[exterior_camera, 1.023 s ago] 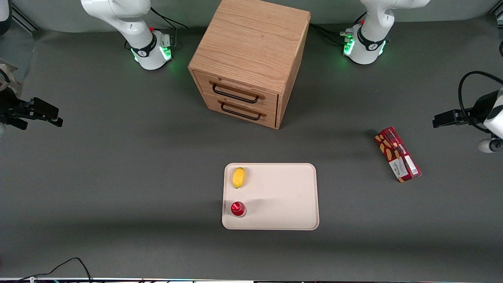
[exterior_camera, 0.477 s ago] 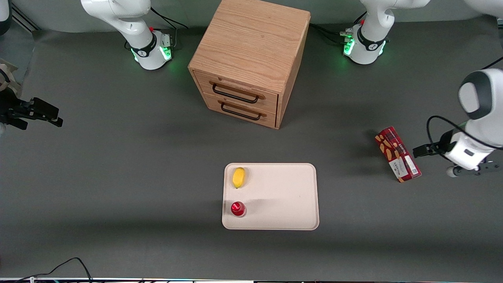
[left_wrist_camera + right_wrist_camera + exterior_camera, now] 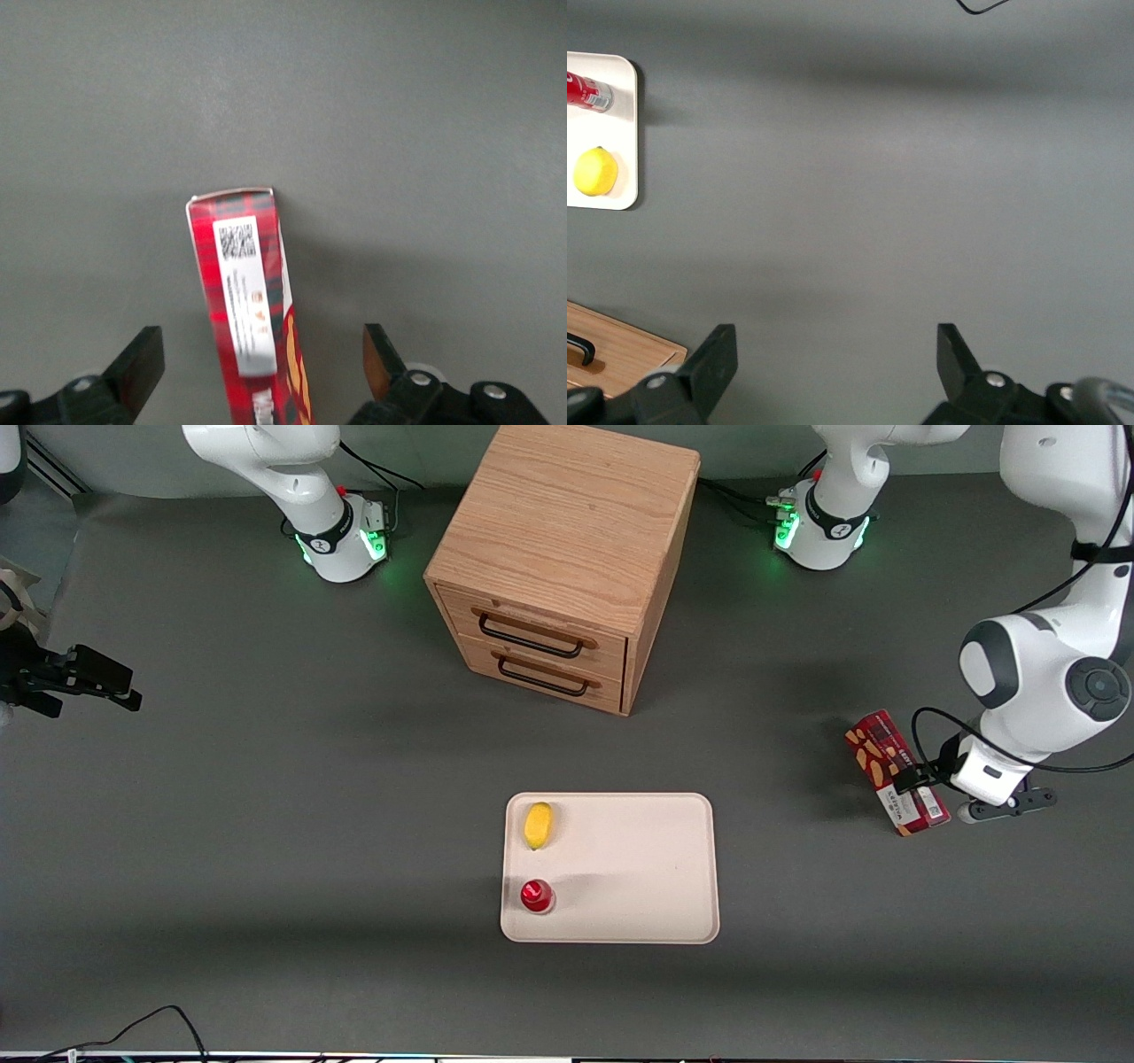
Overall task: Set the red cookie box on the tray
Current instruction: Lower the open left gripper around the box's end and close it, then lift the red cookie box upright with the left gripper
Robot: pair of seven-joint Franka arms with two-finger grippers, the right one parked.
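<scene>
Nearest the front camera, the tray [image 3: 620, 921] is lying flat on the dark grey desk [image 3: 266, 850], and two small things are sitting on it along the edge toward the parked arm's end: a small round red object [image 3: 537, 895] closer to the camera, and a yellow lemon [image 3: 538, 825] a little farther from it. The rest of the tray is showing bare cream surface.

Farther from the camera than the tray, and well off toward my end of the desk, the red cookie box [image 3: 886, 766] is standing on its long narrow side on the desk — well apart from the tray, not on it. My claw [image 3: 257, 363] is hovering right over the box's nearer end, its fingers [image 3: 142, 363] spread wide apart, one on each side of the box's width and neither one touching the cardboard. In my wrist view the white label panel with its square code is facing up between them, and the box's short end is pointing away from me.

Farthest off, the wooden drawer cabinet [image 3: 567, 540] is standing between the two arm bases, its two drawers closed, their dark handles facing the camera.
</scene>
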